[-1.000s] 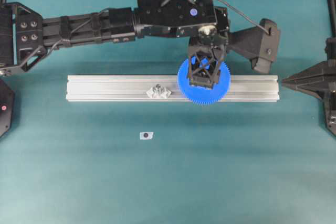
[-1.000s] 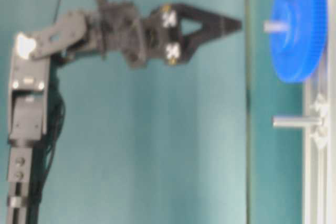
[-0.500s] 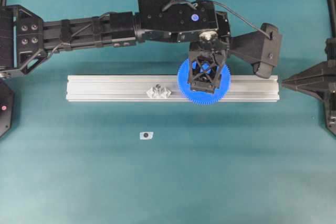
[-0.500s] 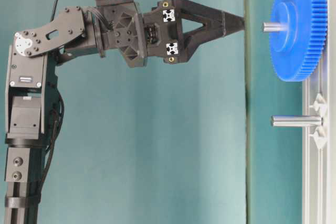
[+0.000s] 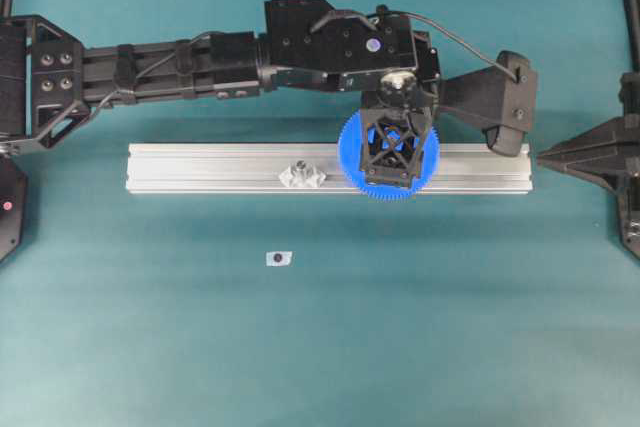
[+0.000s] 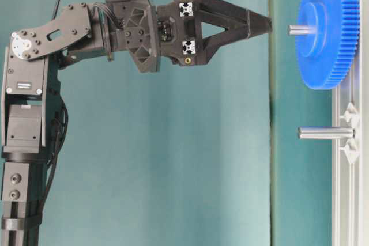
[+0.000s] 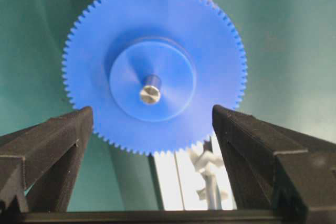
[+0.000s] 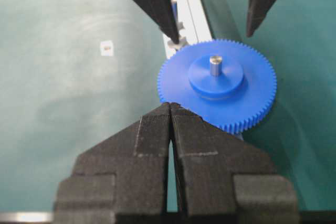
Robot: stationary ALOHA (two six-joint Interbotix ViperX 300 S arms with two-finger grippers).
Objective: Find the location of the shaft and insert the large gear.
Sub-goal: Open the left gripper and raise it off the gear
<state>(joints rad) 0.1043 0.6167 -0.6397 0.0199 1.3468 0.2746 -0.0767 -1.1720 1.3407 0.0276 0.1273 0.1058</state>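
Hovering above the large gear (image 5: 390, 155), the left gripper (image 7: 152, 129) has its jaws spread wide and holds nothing.

In the right wrist view the right gripper (image 8: 171, 109) fills the lower frame, its jaws pressed together on nothing. Beyond it the gear sits seated on a silvery pin (image 8: 215, 64) on the aluminium rail (image 5: 220, 167), right of centre in the overhead view. The shaft (image 6: 324, 133) stands bare between clear pieces, left of the gear on the rail. A small white tag (image 5: 279, 258) lies on the teal worktop (image 5: 320, 347).
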